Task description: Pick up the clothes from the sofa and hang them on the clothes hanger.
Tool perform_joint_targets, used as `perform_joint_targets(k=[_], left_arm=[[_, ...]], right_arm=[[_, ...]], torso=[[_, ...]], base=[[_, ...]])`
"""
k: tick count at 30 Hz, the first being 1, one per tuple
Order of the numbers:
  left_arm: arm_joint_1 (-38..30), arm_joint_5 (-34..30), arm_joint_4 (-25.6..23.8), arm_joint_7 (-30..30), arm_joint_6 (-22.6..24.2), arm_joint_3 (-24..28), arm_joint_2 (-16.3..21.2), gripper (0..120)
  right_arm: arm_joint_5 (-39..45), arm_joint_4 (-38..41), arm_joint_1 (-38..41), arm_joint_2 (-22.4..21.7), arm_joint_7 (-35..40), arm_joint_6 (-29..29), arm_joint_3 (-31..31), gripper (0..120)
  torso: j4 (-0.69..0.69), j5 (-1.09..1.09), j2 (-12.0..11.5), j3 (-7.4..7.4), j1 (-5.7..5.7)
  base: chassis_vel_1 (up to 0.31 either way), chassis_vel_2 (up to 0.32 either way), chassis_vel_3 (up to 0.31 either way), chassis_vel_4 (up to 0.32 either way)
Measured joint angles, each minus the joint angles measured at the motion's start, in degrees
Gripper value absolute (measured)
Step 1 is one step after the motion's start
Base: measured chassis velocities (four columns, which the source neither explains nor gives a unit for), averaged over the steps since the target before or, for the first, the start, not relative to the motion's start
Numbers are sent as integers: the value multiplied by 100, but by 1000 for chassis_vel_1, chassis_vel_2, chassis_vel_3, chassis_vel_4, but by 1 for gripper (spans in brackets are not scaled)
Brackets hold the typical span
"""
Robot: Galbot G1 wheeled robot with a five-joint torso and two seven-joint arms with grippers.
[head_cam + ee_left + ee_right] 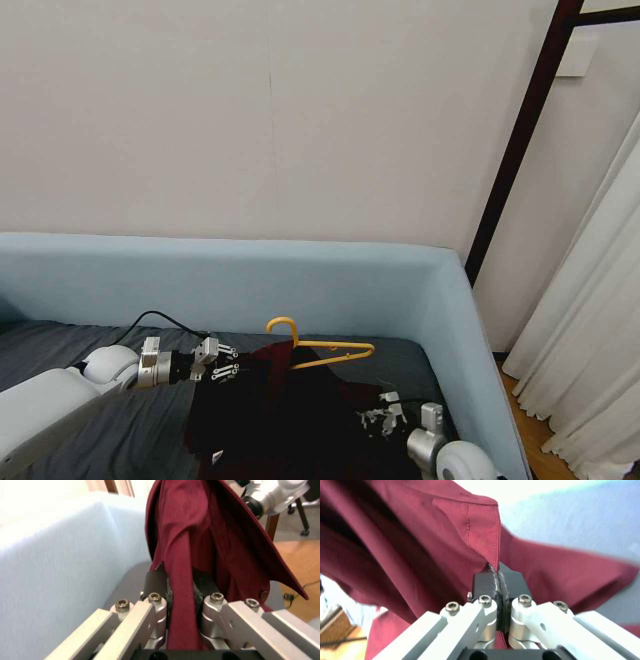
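Left gripper, right gripper pinch shirt (maroon) — hanger touching it

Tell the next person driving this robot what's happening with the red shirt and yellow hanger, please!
Left end effector: shut on the red shirt, at the sofa.
Right end effector: shut on the shirt's other side.
Yellow hanger: at the shirt's top edge, near the sofa back.
Done: shirt gripped by both.
Left: hanging it; unclear whether the hanger is inside it yet.

Backrest seemingly close behind hanger
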Motion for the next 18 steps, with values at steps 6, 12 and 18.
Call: perform_joint_targets(k=[6, 12, 18], left_arm=[[-29, -137, -233, 164, -88, -38, 40, 6], [-44, -172, -323, 439, -115, -16, 127, 6], [-103, 527, -255, 723, -346, -32, 151, 6]], right_arm=[[28, 471, 39, -244, 18, -139, 478, 0], [-113, 679, 131, -428, -48, -112, 600, 0], [-539, 678, 139, -876, -350, 168, 594, 0]], torso=[[0, -4, 0, 0, 0], [4, -2, 0, 0, 0], [-1, -3, 0, 0, 0]], base=[[0, 0, 0, 0], [0, 0, 0, 0], [0, 0, 0, 0]])
